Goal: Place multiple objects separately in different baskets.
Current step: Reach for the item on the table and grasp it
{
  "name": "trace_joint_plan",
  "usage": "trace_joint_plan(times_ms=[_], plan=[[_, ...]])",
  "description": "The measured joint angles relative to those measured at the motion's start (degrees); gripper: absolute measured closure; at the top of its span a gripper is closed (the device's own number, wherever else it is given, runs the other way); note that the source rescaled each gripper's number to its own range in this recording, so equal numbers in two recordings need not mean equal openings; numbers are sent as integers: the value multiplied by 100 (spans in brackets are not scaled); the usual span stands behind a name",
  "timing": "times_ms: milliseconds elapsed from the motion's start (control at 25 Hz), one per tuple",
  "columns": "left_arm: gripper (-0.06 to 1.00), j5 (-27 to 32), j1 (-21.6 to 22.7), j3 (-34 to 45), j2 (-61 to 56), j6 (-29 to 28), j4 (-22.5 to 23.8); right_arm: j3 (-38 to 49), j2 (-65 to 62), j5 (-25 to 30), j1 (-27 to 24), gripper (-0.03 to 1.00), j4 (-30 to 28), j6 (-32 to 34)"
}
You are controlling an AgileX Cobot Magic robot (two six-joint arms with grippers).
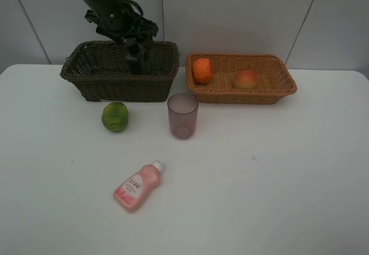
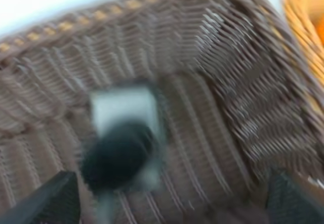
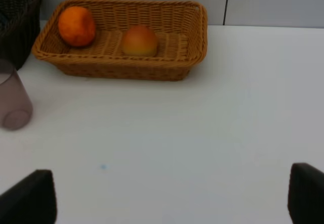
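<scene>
Left gripper point(image 2: 169, 203) above the dark brown basket point(image 1: 121, 85), at its right half in the high view. Jaws spread wide, gripping nothing. Wrist view is badly blurred; the dark green pump bottle point(image 2: 119, 155) shows as a dark rounded shape against a pale label patch on the basket floor, ahead of the fingertips point(image 2: 50, 203) and apart from them. Right gripper point(image 3: 169, 198) hangs over bare white table point(image 1: 259, 180), jaws also wide and empty. The light tan basket point(image 1: 242, 96) sits just right of the dark one and holds the orange tangerine point(image 1: 202, 70) at its left end, with the peach point(image 1: 245, 79) near the middle, the two apart. On the table, the green citrus point(image 1: 115, 116) lies just in front of the dark basket. The mauve cup point(image 1: 183, 115) stands upright before the gap between the baskets. The pink bottle point(image 1: 137, 186) lies on its side nearer the camera, white cap pointing toward the cup.
</scene>
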Motion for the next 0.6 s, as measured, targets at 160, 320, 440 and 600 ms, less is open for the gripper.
trace_joint_plan(times_ms=[160, 320, 440, 600], plan=[[-1, 438, -389, -7, -90, 206, -17, 0, 0, 0, 0, 0, 0, 0], [-2, 710, -843, -7, -90, 480, -23, 0, 0, 0, 0, 0, 0, 0], [-5, 826, -1190, -7, -90, 769, -70, 0, 0, 0, 0, 0, 0, 0], [-5, 962, -1621, -7, -76, 1150, -153, 0, 0, 0, 0, 0, 0, 0]])
